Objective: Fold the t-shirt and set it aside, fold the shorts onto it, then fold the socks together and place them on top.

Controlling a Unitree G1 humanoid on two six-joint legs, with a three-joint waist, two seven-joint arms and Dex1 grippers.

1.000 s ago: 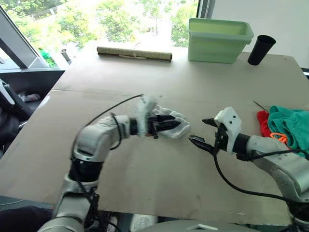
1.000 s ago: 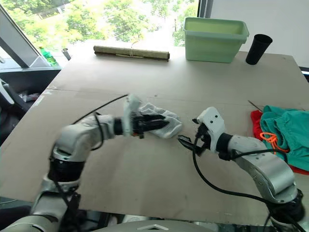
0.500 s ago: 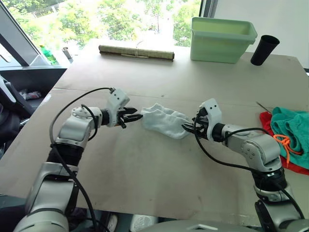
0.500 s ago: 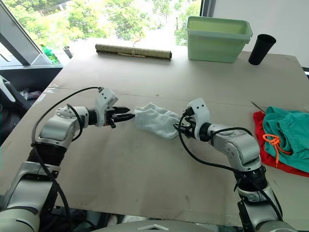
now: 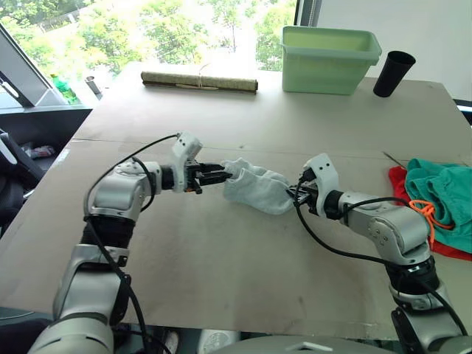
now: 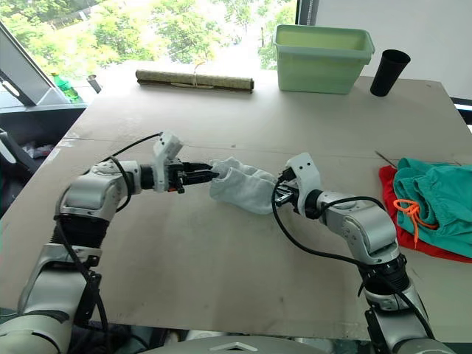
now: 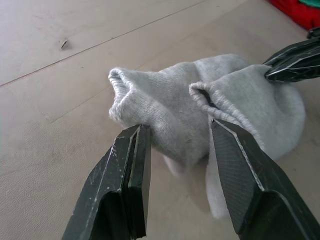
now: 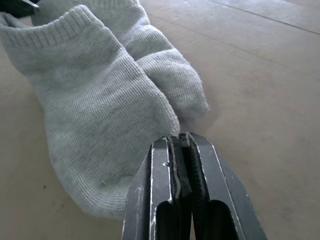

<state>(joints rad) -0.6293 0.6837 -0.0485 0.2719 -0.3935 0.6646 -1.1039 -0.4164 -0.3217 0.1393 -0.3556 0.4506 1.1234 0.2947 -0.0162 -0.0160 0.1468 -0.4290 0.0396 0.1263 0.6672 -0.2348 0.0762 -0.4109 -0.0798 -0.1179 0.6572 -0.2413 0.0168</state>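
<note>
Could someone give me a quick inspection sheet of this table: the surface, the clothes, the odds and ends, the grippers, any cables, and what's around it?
Surface: brown table, seam across it.
Job's things: grey socks lying mid-table; teal shorts on red t-shirt, at the table's right edge.
Clutter: green bin, black cup, tied brown roll along the far edge.
Grippers: left gripper open at the socks' cuffs; right gripper shut at their toe end, a thin fold pinched between its fingers.
Cables: black cable looping over each arm.
Surroundings: window with trees outside.
</note>
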